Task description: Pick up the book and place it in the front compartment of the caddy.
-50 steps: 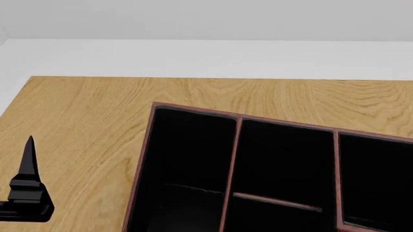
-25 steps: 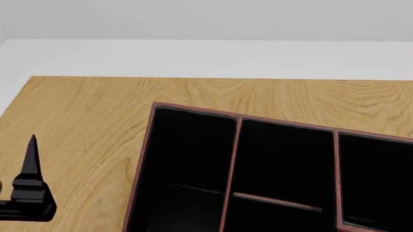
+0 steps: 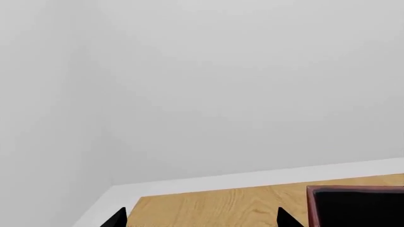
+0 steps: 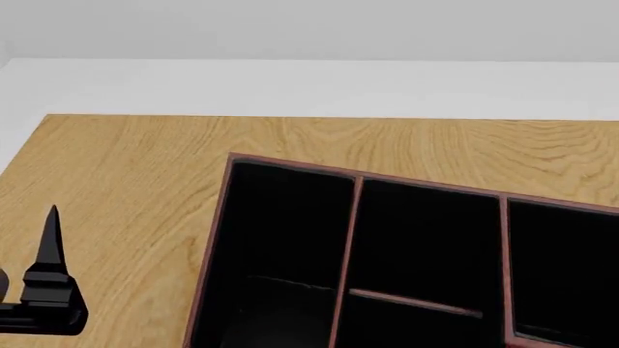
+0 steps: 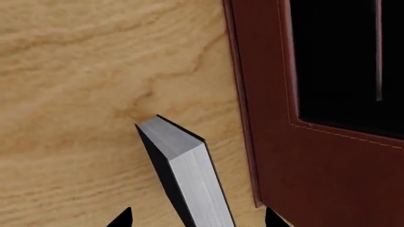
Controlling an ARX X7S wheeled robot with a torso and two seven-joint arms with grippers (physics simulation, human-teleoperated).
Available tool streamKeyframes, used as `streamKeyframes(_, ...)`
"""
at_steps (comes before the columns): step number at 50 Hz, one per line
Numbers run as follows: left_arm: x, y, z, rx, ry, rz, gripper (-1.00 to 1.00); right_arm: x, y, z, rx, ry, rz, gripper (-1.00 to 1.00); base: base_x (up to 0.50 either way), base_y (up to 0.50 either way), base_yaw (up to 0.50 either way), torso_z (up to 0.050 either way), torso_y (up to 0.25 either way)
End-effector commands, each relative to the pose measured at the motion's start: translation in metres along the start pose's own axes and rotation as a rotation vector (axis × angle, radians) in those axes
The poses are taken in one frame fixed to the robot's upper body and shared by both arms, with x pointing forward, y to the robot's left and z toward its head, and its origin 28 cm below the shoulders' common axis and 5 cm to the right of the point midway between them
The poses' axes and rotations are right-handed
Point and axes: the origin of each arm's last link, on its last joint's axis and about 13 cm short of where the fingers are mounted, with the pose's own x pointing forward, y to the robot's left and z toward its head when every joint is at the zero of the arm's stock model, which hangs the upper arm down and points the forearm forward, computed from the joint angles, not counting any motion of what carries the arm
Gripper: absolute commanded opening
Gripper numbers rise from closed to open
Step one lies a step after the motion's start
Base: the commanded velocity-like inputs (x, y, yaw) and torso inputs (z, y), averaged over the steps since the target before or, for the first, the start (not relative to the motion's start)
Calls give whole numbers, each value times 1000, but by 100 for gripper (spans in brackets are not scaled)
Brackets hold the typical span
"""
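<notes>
Change: in the head view the left gripper (image 4: 39, 290) has crept a little lower and toward the caddy compared with a second ago, its pointed finger tip now sitting slightly further down the frame; the caddy and table have not shifted
Left gripper: at the lower left of the head view, above the bare wooden table (image 4: 126, 181), apart from the caddy's left wall; one tall pointed black finger stands up from a stepped black base
Left gripper opening: its wrist view shows two dark fingertips (image 3: 285, 218) set wide apart with only table and wall between them, so it is spread and holds nothing
Caddy: the caddy (image 4: 217, 239) fills the lower right of the head view, reddish-brown rim, black-lined compartments split by thin brown dividers; one corner shows in the left wrist view
Book: the book (image 5: 183, 175) shows only in the right wrist view, black cover with white page edges facing the camera, tilted, lying on the wood just beside the caddy's brown outer wall and outside every compartment
Right gripper: the right gripper (image 5: 196, 220) shows as two dark tips at the picture's edge, one on each side of the book
Right gripper grip: whether the tips press on the book or stand off it cannot be told
Background: plain pale wall and white floor beyond the table edge
</notes>
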Motion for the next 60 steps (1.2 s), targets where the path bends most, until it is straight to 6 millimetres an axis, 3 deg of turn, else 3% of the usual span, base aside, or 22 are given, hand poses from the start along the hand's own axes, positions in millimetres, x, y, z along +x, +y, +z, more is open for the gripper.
streamKeyframes(1,0,0,0,2,1,2,100,8,-6,-2,10,9,2,100,0,0,0,0,0)
streamKeyframes(35,1,0,3,5,-4,3,100,44,-14,-10,63,27,52,100,0,0,0,0,0)
streamKeyframes(60,-1,3,2,-2,-3,12,100,74,-7,-13,70,56,132,100,0,0,0,0,0)
